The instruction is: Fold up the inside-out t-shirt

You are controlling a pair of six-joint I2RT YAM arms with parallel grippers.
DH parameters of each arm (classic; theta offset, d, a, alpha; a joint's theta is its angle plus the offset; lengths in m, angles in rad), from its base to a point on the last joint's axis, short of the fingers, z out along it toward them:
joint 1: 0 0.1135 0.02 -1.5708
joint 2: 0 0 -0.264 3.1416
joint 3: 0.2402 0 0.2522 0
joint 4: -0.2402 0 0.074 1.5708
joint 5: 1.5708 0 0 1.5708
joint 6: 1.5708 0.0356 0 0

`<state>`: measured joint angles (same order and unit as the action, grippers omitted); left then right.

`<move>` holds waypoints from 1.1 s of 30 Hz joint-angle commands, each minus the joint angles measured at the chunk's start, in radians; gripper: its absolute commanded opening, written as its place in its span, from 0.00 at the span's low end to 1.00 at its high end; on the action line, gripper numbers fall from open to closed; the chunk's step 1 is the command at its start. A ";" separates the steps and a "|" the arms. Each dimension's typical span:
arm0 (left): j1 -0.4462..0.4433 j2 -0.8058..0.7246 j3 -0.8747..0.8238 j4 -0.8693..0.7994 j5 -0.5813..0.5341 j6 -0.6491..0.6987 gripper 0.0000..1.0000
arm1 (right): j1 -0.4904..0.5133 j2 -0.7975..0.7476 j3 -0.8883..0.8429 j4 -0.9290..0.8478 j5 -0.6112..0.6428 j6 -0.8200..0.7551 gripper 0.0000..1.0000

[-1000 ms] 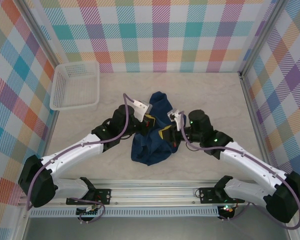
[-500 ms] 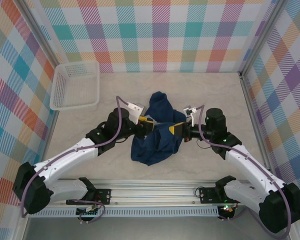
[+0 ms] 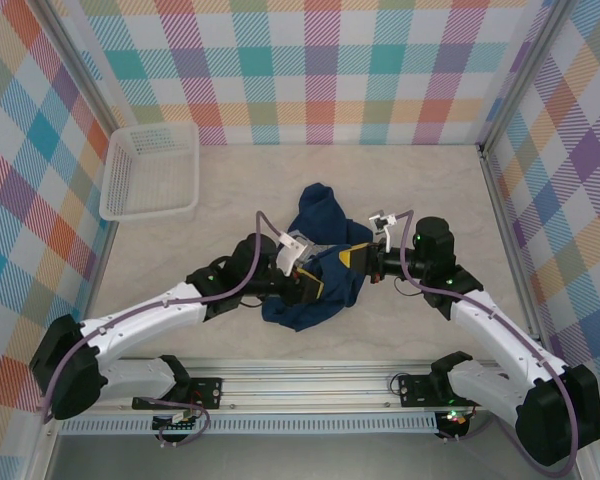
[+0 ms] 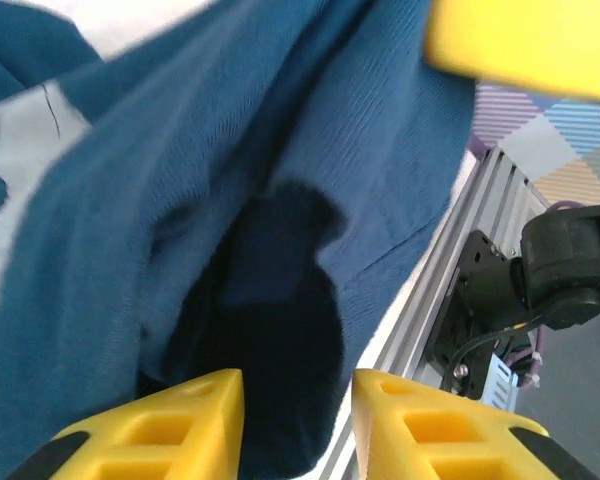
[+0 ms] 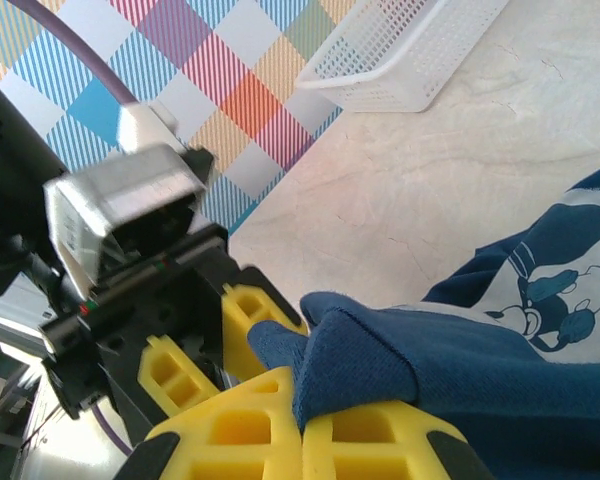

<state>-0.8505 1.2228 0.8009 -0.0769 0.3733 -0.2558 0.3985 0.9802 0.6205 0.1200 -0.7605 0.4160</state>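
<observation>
dark navy blue soft cloth t-shirt (image 3: 320, 212) lies crumpled at centre frame on the pale bench (image 3: 450, 200), between the two arms. right pincer (image 5: 300, 405) is clenched on a fold of the shirt's edge; i see the pale print at the right of that wrist view. left pincer (image 4: 298, 400) reads as released: yellow fingers (image 4: 170, 425) parted, dark cloth showing in the gap. white mesh basket (image 3: 150, 170) sits upper left, well apart.
</observation>
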 commanded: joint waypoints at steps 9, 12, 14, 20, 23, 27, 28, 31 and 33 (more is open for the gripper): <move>0.008 0.026 -0.030 0.014 -0.138 -0.053 0.31 | -0.006 -0.028 -0.013 0.025 -0.002 0.000 0.00; 0.013 0.015 -0.048 0.019 -0.128 -0.063 0.32 | -0.006 -0.028 -0.015 0.025 0.000 -0.002 0.00; 0.017 0.002 -0.058 0.020 -0.129 -0.069 0.32 | -0.006 -0.027 -0.014 0.025 0.000 -0.003 0.00; 0.025 0.014 -0.052 0.025 -0.061 -0.075 0.34 | -0.006 -0.023 -0.012 0.031 0.002 0.002 0.00; 0.025 0.052 -0.042 0.048 -0.025 -0.080 0.35 | -0.006 -0.025 -0.013 0.033 0.003 0.006 0.00; 0.024 0.101 -0.011 0.079 0.011 -0.082 0.35 | -0.006 -0.026 -0.017 0.036 0.005 0.008 0.00; 0.025 0.116 -0.002 0.089 0.017 -0.082 0.35 | -0.006 -0.026 -0.019 0.042 0.006 0.012 0.00; 0.025 0.144 0.023 0.108 0.010 -0.080 0.23 | -0.006 -0.028 -0.026 0.043 0.010 0.014 0.00; 0.025 0.139 0.031 0.118 -0.012 -0.080 0.11 | -0.006 -0.038 -0.032 0.019 0.023 -0.001 0.00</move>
<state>-0.8326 1.3666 0.7895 -0.0120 0.3580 -0.3313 0.3985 0.9676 0.5995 0.1219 -0.7422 0.4274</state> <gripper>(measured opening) 0.136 0.048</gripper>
